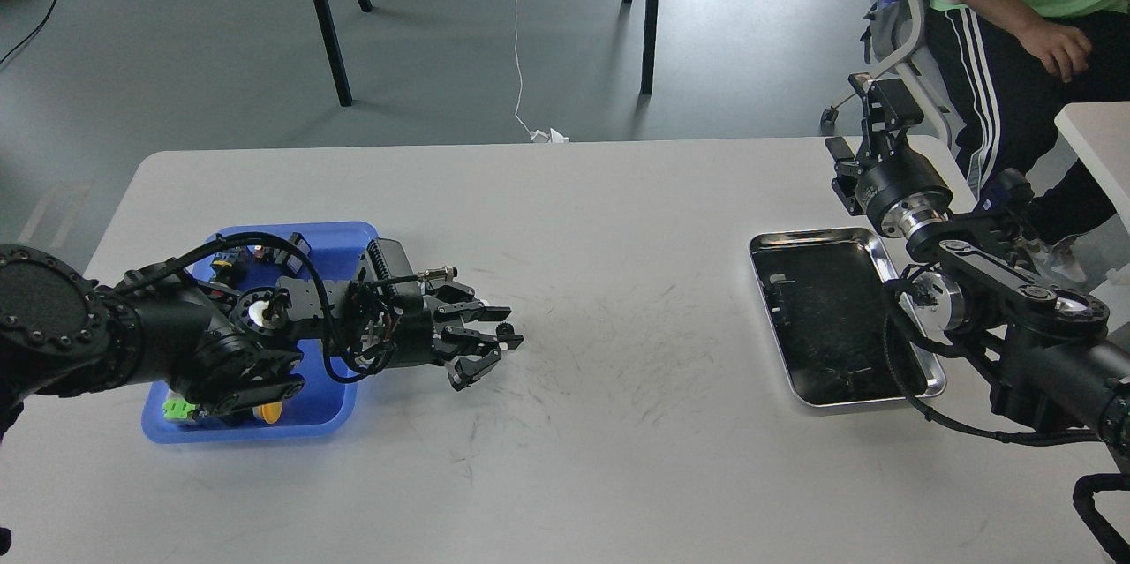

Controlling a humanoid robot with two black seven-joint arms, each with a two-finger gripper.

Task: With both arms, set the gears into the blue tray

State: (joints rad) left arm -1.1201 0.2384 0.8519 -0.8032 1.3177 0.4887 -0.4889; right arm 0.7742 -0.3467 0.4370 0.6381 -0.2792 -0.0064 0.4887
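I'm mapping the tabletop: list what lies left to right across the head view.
Shallow blue plastic tray → left gripper pinching a tiny black gear → silver metal tray → right gripper.

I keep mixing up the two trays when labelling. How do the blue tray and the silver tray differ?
The blue tray is plastic and lies at the table's left; the silver tray is shiny metal with a dark inside, at the right. The blue tray holds coloured switches; the silver tray looks empty. Both are shallow rectangles with rounded corners.
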